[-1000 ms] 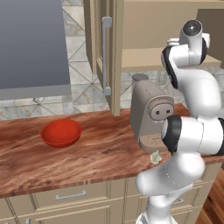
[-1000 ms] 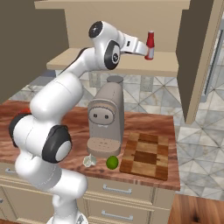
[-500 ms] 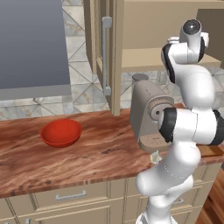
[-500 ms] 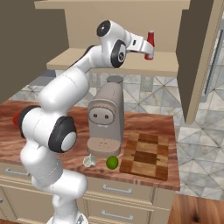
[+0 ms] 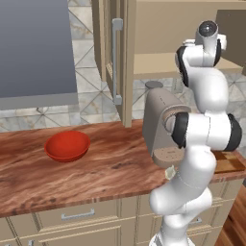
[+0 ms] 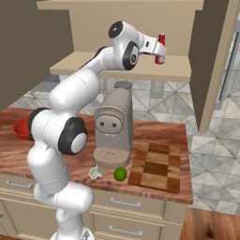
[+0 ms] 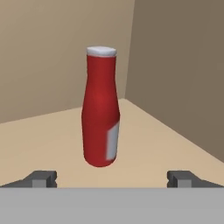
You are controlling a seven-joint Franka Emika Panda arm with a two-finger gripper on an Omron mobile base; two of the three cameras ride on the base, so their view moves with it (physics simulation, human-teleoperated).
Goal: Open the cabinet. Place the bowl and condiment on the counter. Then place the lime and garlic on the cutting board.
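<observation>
We had the claw (image 7: pixel 112 179) wide open w/ nothing held, fingertips (image 7: pixel 41 178) spread to either side, inside the open cabinet (image 6: pixel 140 28). The condiment (image 7: pixel 101 107) stood upright on the shelf straight ahead of the claw, between the fingers' line but not touching. Well below the claw, garlic (image 6: pixel 96 172) & lime (image 6: pixel 120 174) lay on the counter (image 5: pixel 110 168), just beside the cutting board (image 6: pixel 157 166). Bowl (image 5: pixel 67 145) sat furthest off on the counter.
</observation>
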